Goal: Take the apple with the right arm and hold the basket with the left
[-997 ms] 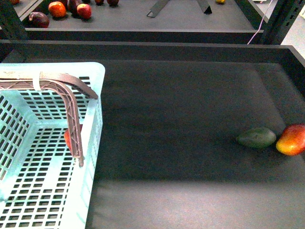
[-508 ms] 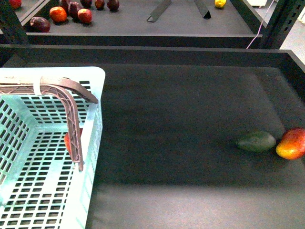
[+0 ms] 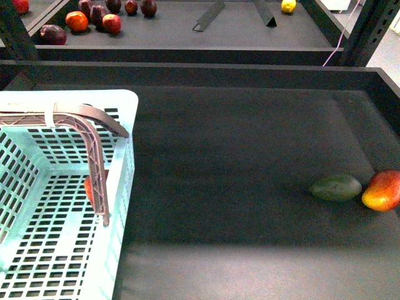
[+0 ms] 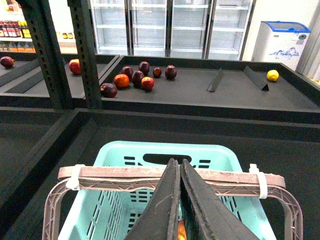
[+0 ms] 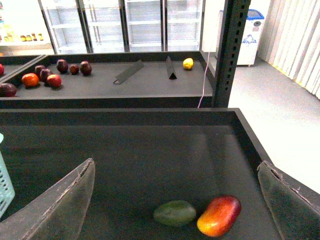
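Note:
The pale mint basket stands at the left of the dark bin, its brown handles raised and bound with a white tie. A red fruit, probably the apple, lies inside the basket, mostly hidden behind the handle. A small orange-red bit of it shows in the left wrist view. My left gripper is shut, its fingers lying across the handle bar over the basket. My right gripper is open and empty above the bin's right end. Neither gripper shows in the front view.
A dark green oval fruit and a red-orange mango-like fruit lie together at the bin's right wall, between my right fingers. The back shelf holds several red fruits and a yellow one. A metal post stands at the right.
The front view has shifted slightly: basket and fruits sit a little lower in the picture and more of the back shelf shows. Nothing has moved relative to the bin.

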